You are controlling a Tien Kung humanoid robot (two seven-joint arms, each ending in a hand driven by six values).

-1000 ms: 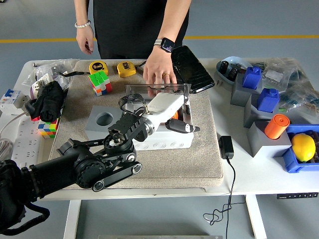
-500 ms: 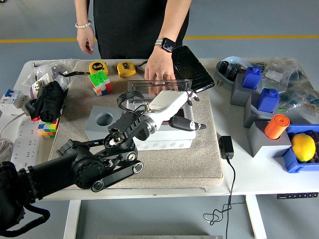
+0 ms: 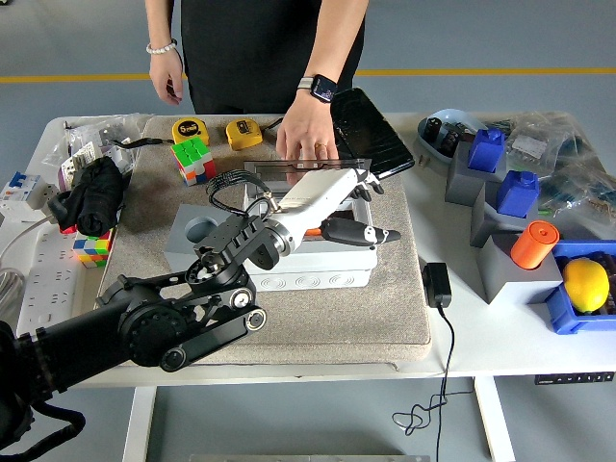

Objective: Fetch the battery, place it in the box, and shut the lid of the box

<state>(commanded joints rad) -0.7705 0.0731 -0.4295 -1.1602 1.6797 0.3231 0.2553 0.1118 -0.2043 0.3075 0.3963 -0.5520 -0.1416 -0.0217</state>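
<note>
Head view: the left hand [image 3: 339,197], fingers loosely spread and holding nothing visible, hovers over the white box [image 3: 313,265], whose clear lid [image 3: 294,168] a person's hand [image 3: 306,135] steadies. The battery cannot be seen; closing looks unfinished. A yellow tape measure [image 3: 189,130] reads "5m".

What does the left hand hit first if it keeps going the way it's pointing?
Probably nothing close by. The left hand reaches up-right over the white box, and the lid stands beside it, held by a person's hand. Depth is unclear; it may already touch.
</note>
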